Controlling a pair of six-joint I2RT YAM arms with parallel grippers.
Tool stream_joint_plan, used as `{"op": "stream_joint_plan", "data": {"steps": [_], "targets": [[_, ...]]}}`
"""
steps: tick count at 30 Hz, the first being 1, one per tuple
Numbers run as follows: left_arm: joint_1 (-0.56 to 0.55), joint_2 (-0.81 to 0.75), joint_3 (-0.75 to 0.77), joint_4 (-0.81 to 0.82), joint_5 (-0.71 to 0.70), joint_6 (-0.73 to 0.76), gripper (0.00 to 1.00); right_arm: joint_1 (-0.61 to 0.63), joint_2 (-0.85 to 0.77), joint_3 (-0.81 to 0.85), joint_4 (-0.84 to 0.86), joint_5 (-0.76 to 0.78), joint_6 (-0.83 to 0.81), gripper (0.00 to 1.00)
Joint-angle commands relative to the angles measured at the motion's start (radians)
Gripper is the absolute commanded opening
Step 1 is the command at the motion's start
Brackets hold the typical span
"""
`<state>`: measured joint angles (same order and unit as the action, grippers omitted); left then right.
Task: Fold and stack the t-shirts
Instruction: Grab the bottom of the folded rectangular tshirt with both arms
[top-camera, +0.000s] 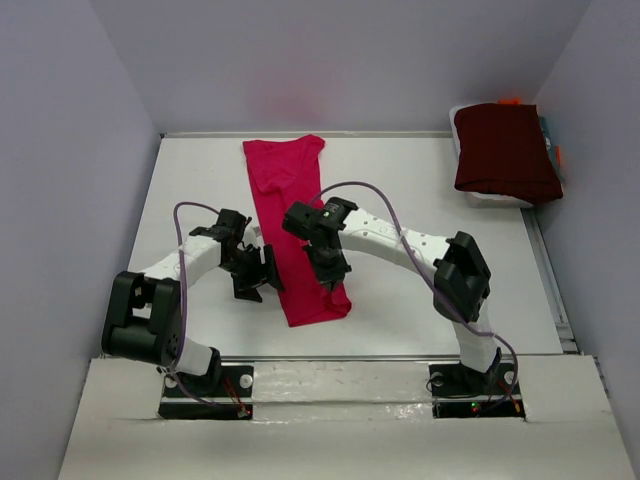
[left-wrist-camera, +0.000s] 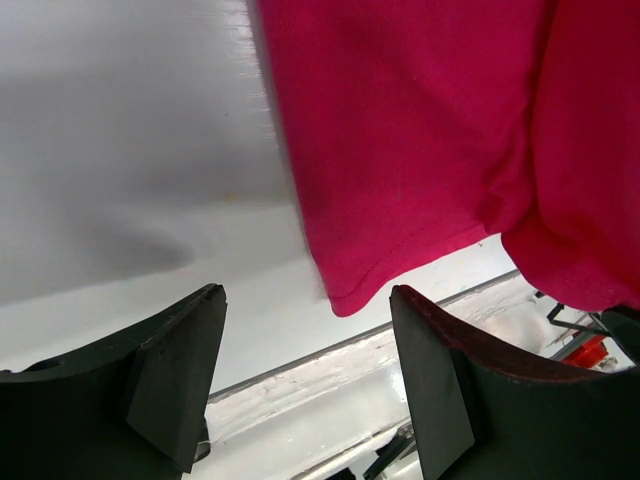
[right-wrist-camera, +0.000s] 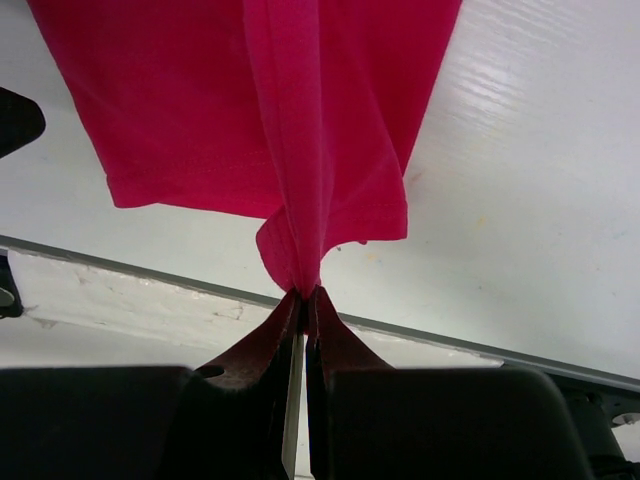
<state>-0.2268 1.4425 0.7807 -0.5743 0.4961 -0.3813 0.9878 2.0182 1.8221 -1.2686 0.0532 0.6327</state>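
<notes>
1. White table (top-camera: 420, 200), walled on three sides, carries all the work. One tee lies down its middle and the other sits at its far right corner.
2. The crimson-pink t-shirt (top-camera: 290, 215) lies as a long narrow strip, running slightly aslant from the far edge toward the arms. No sleeves stick out, so I judge the lengthwise folds done. The crosswise folds and the stacking are left.
3. The dark maroon t-shirt (top-camera: 505, 150) is already folded and rests on a pale tray (top-camera: 490, 200), well apart from the pink strip. It looks finished and is probably the base of the stack.
4. The right gripper (top-camera: 333, 290) has its jaws pressed together on a pinch of the pink tee's near hem. In the wrist view the cloth runs away from the fingers in a ridge.
5. The left gripper (top-camera: 257, 278) stands wide and holds nothing. It is just beside the strip's left edge, near the hem corner, and that corner shows between its fingers ungripped.
6. In the way:
   - With only one side of the hem held, the fold could go skew.
   - The right arm arches across the path toward the tray.
   - The purple cables (top-camera: 370, 190) loop above the cloth.
   - Small orange and teal bits (top-camera: 510, 101) show behind the maroon tee, and I cannot tell what they are.
</notes>
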Motion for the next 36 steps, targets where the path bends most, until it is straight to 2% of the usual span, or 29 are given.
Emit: {"op": "stream_joint_plan", "data": {"steps": [1, 4, 6, 9, 12, 15, 18, 29, 36], "targets": [[0.009, 0.001, 0.026, -0.033, 0.007, 0.018, 0.77, 0.005, 0.019, 0.002, 0.060, -0.070, -0.031, 0.09], [0.009, -0.001, 0.026, -0.033, 0.004, 0.018, 0.77, 0.014, 0.039, 0.006, 0.067, -0.088, -0.034, 0.10], [0.009, 0.001, 0.028, -0.033, 0.001, 0.018, 0.77, 0.014, 0.050, 0.006, 0.081, -0.108, -0.039, 0.14], [0.009, 0.002, 0.031, -0.033, 0.001, 0.018, 0.77, 0.014, 0.059, 0.006, 0.095, -0.130, -0.047, 0.26], [0.009, 0.006, 0.034, -0.035, -0.002, 0.019, 0.77, 0.023, 0.073, 0.011, 0.100, -0.138, -0.053, 0.44], [0.009, 0.004, 0.035, -0.035, -0.004, 0.019, 0.77, 0.023, 0.073, 0.009, 0.112, -0.154, -0.059, 0.55], [0.009, 0.001, 0.035, -0.038, -0.005, 0.019, 0.77, 0.023, 0.067, 0.006, 0.117, -0.154, -0.056, 0.60], [0.009, -0.014, 0.042, -0.055, -0.008, 0.018, 0.77, 0.023, -0.016, -0.076, 0.147, -0.112, -0.004, 0.63], [0.009, -0.050, 0.019, -0.050, 0.056, -0.002, 0.77, 0.005, -0.078, -0.247, 0.215, -0.063, 0.091, 0.62]]}}
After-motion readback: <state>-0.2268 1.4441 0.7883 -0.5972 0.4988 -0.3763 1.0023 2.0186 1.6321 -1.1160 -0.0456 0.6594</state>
